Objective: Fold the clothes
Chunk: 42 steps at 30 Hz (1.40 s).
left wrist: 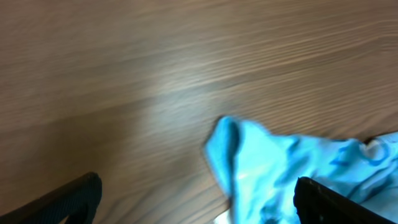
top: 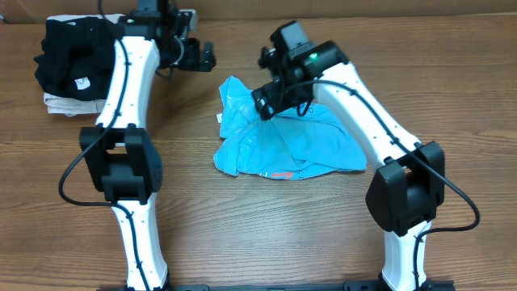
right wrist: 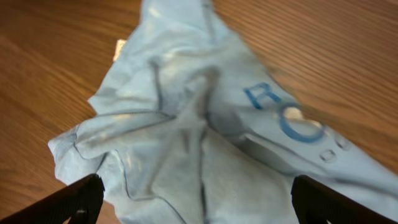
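The clothes, a light sky-blue T-shirt [top: 283, 141], lie crumpled in the middle of the table, with a bit of coral print at the front edge. My right gripper [top: 271, 101] hovers over the shirt's back left part. In the right wrist view its jaws [right wrist: 199, 202] stand wide open above wrinkled cloth [right wrist: 205, 124] with blue letters on it, holding nothing. My left gripper [top: 206, 56] is open at the back, left of the shirt. The left wrist view shows a corner of the shirt [left wrist: 280, 168] near its right finger [left wrist: 336, 202], with bare wood between the jaws.
A black garment [top: 73, 52] with a white tag [top: 81, 82] lies in the back left corner on a beige folded garment [top: 60, 103]. Both arm bases stand at the front edge of the wooden table [top: 242, 234].
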Each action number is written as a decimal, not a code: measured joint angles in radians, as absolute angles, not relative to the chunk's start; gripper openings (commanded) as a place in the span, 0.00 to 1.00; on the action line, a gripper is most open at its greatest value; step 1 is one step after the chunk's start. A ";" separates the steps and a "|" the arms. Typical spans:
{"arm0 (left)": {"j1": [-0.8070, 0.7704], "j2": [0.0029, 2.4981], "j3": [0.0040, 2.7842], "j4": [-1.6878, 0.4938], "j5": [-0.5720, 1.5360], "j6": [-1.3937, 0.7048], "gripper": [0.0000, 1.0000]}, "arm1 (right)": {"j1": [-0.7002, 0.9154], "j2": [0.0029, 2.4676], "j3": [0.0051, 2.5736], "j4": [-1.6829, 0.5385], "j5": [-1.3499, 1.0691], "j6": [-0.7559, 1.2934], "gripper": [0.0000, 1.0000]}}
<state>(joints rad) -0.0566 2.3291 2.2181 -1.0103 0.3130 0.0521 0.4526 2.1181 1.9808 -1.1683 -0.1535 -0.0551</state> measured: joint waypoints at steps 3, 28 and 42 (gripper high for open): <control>-0.108 2.335 2.218 -0.977 0.323 0.056 1.00 | 0.406 2.118 2.018 -1.233 -0.152 -0.010 1.00; -0.233 2.519 2.214 -0.907 0.242 0.002 0.13 | 0.184 2.118 2.035 -1.369 -0.146 0.083 1.00; -0.237 2.519 2.442 -1.167 0.247 0.023 0.04 | 0.184 2.118 2.035 -1.371 -0.146 0.082 1.00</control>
